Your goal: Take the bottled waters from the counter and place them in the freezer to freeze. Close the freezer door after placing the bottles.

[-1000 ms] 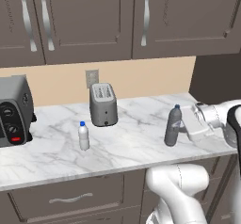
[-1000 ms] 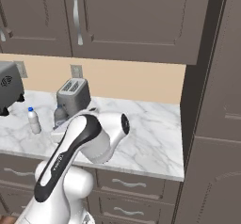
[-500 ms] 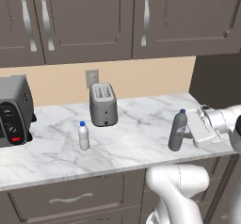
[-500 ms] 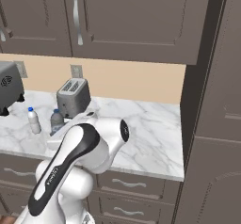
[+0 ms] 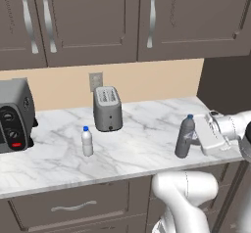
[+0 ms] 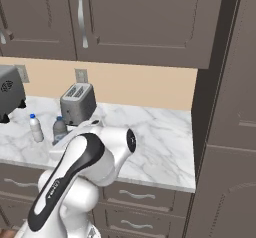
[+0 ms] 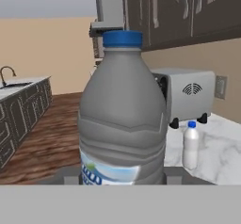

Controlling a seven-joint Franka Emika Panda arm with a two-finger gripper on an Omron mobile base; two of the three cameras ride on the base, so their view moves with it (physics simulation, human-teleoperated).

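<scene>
The gripper [image 5: 196, 138] is closed around the grey bottle [image 5: 185, 136]. It holds the bottle from the side. The bottle stands up straight at the front right part of the counter [image 5: 142, 144]. I cannot tell if its bottom still touches the marble.

In the hand view the grey bottle [image 7: 123, 119] is very close and big. It has a blue cap [image 7: 122, 38] on top and a label low down.

The white bottle [image 5: 87, 141] stands up straight on the counter too. It is well apart from the grey bottle, to the left. It is near the front of the toaster [image 5: 107, 108]. In the hand view the white bottle [image 7: 190, 145] is small and far behind the grey one.

A bigger grey toaster oven [image 5: 13, 114] sits at the left end of the counter. There is a wall plug plate [image 5: 95, 81] on the tan wall behind the toaster. Dark cabinets [image 5: 88, 21] with 3 silver handles hang above.

In the right base view the grey bottle [image 6: 59, 130] peeks out behind the white arm [image 6: 85, 164]. The white bottle [image 6: 35, 128] is just to its left.
</scene>
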